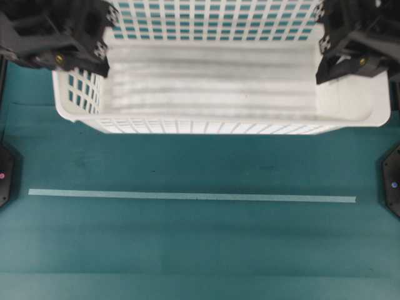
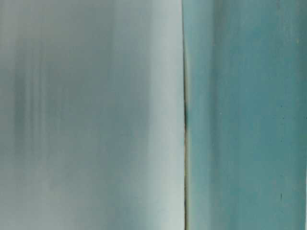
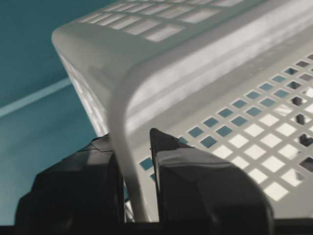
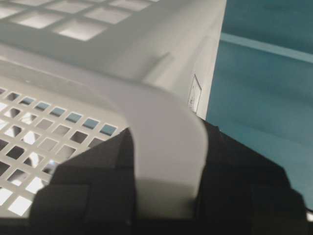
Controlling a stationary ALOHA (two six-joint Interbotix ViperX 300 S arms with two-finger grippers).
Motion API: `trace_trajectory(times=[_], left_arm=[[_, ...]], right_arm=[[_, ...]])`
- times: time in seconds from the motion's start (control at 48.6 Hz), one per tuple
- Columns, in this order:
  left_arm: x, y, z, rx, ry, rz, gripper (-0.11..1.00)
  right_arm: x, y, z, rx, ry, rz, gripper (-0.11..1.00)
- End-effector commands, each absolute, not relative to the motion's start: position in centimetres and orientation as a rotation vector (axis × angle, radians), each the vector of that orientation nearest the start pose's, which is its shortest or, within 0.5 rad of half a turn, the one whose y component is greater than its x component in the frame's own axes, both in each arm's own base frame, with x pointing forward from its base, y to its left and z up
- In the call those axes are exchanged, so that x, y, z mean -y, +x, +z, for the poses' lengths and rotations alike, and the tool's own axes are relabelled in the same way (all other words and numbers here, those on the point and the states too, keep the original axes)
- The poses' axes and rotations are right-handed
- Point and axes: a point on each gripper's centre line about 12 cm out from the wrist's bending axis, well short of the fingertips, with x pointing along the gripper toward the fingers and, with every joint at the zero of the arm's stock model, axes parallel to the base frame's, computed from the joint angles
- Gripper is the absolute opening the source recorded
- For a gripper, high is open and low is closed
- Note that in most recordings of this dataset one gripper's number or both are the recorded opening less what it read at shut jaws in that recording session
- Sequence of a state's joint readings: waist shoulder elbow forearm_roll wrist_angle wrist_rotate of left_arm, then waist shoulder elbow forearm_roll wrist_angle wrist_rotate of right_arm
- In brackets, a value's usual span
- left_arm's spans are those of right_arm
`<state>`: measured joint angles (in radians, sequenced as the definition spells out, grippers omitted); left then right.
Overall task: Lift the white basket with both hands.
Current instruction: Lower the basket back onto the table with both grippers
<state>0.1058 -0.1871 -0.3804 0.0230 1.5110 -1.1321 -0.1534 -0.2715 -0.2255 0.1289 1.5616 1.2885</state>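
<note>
The white basket [image 1: 212, 81] fills the top of the overhead view, open side up, and looks raised off the table. My left gripper [image 1: 94, 47] is shut on its left rim. In the left wrist view the rim [image 3: 128, 147] runs between the two black fingers [image 3: 134, 166]. My right gripper [image 1: 328, 53] is shut on the right rim. In the right wrist view the broad rim [image 4: 168, 147] is clamped between the jaws [image 4: 168, 169]. The table-level view shows a blurred white surface [image 2: 91, 115], probably the basket, beside a teal surface.
A thin white tape strip [image 1: 190, 196] runs left to right across the teal table [image 1: 200, 250] in front of the basket. Black arm bases sit at the left edge [image 1: 5, 172] and at the right edge [image 1: 392, 181].
</note>
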Motion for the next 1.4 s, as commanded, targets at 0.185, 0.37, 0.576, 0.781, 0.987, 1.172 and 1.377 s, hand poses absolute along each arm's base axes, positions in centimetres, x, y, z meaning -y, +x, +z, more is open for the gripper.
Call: trace_trajectory(times=[0.185, 0.37, 0.576, 0.781, 0.987, 1.172, 1.377], left_arm=[[-3.6, 33.6, 45.2, -0.882, -1.006, 0.664, 0.08], [-4.1, 33.6, 40.3, -0.897, -1.004, 0.686, 0.08], [-4.0, 32.7, 37.0, -0.859, -1.034, 0.68, 0.08], [-3.7, 31.8, 33.9, -0.876, -1.039, 0.69, 0.08], [-3.7, 32.4, 31.5, -0.857, -1.061, 0.69, 0.08], [-3.9, 33.3, 28.9, -0.871, -1.061, 0.702, 0.08], [-4.3, 34.5, 25.8, -0.89, -1.058, 0.718, 0.08]], right_arm=[[1.6, 31.4, 41.3, -1.024, 1.221, -0.675, 0.19], [1.6, 32.0, 37.5, -0.999, 1.245, -0.674, 0.19], [1.9, 31.4, 34.3, -0.973, 1.256, -0.687, 0.19], [1.8, 30.9, 30.5, -1.034, 1.25, -0.739, 0.19], [1.9, 31.7, 28.2, -1.052, 1.255, -0.768, 0.19], [2.1, 32.7, 25.3, -1.1, 1.246, -0.807, 0.19], [2.3, 33.7, 22.5, -1.122, 1.235, -0.83, 0.19]])
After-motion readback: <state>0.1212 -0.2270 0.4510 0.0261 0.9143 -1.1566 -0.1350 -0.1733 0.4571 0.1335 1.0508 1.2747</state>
